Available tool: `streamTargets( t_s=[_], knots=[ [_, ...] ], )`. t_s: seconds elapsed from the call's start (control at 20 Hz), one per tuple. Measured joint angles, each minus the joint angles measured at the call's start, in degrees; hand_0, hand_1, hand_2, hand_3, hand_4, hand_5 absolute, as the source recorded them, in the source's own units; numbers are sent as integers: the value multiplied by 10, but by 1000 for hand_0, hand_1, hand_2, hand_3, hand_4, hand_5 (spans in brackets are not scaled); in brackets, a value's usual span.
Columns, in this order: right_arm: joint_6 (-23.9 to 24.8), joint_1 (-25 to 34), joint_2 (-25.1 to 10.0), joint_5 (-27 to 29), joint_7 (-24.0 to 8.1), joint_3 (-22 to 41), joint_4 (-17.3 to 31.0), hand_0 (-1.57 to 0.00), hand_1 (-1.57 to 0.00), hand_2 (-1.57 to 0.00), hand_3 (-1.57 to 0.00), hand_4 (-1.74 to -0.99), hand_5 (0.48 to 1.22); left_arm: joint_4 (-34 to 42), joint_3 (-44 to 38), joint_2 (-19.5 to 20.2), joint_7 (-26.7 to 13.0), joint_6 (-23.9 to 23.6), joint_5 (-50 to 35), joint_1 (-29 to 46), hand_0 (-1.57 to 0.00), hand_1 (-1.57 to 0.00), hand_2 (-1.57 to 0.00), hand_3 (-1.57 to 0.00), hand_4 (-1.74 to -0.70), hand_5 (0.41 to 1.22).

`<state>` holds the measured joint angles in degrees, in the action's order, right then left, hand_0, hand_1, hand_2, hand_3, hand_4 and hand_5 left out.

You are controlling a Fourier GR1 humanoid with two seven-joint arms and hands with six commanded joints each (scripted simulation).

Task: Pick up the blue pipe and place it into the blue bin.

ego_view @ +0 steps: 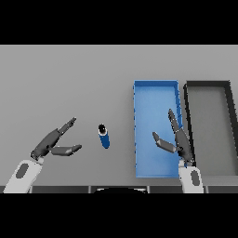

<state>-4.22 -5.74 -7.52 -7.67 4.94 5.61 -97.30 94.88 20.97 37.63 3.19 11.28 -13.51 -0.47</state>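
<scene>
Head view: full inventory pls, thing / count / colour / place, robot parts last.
table: 1, grey, fills the scene under everything else.
blue pipe: 1, blue with a dark open end, short, on the table left of the blue bin, between the two hands, touched by neither.
blue bin: 1, blue, rectangular tray, right of centre, nothing inside it.
dark bin: 1, black rim with grey inside, right beside the blue bin at the right edge, nothing inside it.
left hand: 1, dark, on a white and grey arm, lower left, fingers straight and spread, holding nothing, left of the pipe.
right hand: 1, dark, on a white and grey arm, lower right, open, showing over the blue bin's right side, holding nothing.
</scene>
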Motion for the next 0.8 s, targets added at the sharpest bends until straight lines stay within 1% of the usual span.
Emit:
streamTargets(
  t_s=[0.05,0.1,0.15,0.2,0.25,0.35,0.5,0.55,0.65,0.8],
  knots=[
    [1,2,5,-2,7,3,2,1,1,1,1,-1244,607,7,13,-5,-3,7,4,3,1,1,1,1,-1086,480],
    [1,-3,5,-1,16,4,-4,1,1,1,1,-1248,612,2,23,-9,5,15,13,6,1,1,1,1,-1091,472],
    [1,1,4,-4,9,4,5,1,1,1,1,-1256,616,3,32,-17,-3,16,19,-4,1,1,1,1,-1094,463],
    [2,0,3,-1,10,1,0,1,1,1,1,-1257,617,5,41,-23,3,18,27,-2,1,1,1,1,-1097,454],
    [-2,4,2,2,4,1,-1,1,1,1,1,-1262,617,3,51,-35,-6,15,35,-9,1,1,1,1,-1101,447],
    [-2,-8,4,4,21,0,-3,1,1,1,1,-1265,616,3,70,-55,-2,16,46,-9,1,1,1,1,-1114,447],
    [-6,-11,5,10,2,1,-14,1,1,1,1,-1271,616,-23,85,-82,-4,18,60,-28,1,1,1,1,-1118,446],
    [-4,-17,7,4,3,6,-13,1,1,1,1,-1275,615,-32,91,-98,-10,15,65,-39,1,1,1,1,-1117,446],
    [-1,-16,2,9,2,-2,-22,1,1,1,1,-1276,609,-51,96,-117,-11,12,70,-46,1,1,1,1,-1114,450],
    [-2,-20,7,9,0,1,-21,1,1,1,1,-1274,603,-90,101,-156,-29,20,62,-78,1,1,1,1,-1107,444]
  ],
)
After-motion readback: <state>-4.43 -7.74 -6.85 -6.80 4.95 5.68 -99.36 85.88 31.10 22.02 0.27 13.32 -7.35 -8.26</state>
